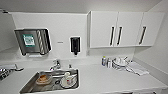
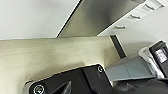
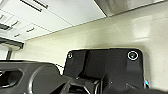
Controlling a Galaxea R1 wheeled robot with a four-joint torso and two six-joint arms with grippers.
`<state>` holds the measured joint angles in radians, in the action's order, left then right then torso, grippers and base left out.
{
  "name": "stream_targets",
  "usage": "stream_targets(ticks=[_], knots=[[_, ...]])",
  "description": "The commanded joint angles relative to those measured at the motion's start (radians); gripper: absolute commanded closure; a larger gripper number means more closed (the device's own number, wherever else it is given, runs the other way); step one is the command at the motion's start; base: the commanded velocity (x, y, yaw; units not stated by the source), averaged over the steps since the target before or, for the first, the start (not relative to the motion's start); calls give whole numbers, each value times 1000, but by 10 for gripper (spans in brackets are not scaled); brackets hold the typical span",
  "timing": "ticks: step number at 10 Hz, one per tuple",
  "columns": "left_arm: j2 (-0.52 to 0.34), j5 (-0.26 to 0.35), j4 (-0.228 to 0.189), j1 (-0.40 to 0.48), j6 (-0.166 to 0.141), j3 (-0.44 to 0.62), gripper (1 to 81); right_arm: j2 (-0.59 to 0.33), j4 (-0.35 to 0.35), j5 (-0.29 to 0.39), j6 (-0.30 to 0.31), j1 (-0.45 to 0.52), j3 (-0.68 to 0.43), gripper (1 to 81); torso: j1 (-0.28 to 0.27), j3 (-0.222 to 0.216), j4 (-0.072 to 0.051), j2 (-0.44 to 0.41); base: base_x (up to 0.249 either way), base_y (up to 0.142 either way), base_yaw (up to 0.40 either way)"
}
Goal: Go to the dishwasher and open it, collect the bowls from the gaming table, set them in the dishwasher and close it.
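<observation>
Gripper opening cannot be told for either arm. Brushed-steel dishwasher (image 2: 100, 17) is seen upper centre of left wrist view; the approach step is judged current. Its bar handle must be located next.

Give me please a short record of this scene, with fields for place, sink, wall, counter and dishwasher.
place: kitchenette with a white counter
sink: steel sink holding dishes, among them a white cup
wall: paper towel dispenser, dark soap dispenser, white upper cabinets
counter: bottles and stacked plates to the right of the sink
dishwasher: brushed steel front in the left wrist view, beside white drawers
</observation>
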<state>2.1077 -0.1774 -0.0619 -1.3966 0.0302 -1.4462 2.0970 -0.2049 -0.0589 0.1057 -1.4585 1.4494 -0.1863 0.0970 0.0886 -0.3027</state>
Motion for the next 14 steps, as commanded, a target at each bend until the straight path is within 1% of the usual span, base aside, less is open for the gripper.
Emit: stream_targets(ticks=[1, 5, 6, 7, 9, 11, 14], knots=[[-213, 0, -9, 145, 11, 220, 10, -156, 25, 27, 6, 121, -144, 10, -61, 89, 0, -95, 0, 0, 0], [-283, 7, -9, 228, 10, 306, 10, -205, 39, 36, 15, 210, -198, 10, -152, 222, 0, -238, 0, 0, 0], [-309, 7, -9, 247, 8, 337, 10, -210, 39, 36, 29, 229, -198, 10, -176, 164, 0, -276, 0, 0, 0], [-330, 9, -9, 261, 8, 365, 10, -211, 38, 31, 38, 250, -198, 10, -193, 186, 0, -301, 0, 0, 0], [-366, 10, -12, 264, 11, 424, 10, -225, 41, 42, 89, 302, -201, 10, -228, 199, 0, -358, 0, 0, 0], [-365, 10, -21, 264, 11, 428, 10, -237, 42, 44, 97, 321, -204, 10, -273, 203, 0, -430, 0, 0, 0], [-346, 13, -24, 262, 11, 423, 10, -242, 42, 42, 98, 319, -204, 10, -339, 203, 0, -535, 0, 0, 0]])
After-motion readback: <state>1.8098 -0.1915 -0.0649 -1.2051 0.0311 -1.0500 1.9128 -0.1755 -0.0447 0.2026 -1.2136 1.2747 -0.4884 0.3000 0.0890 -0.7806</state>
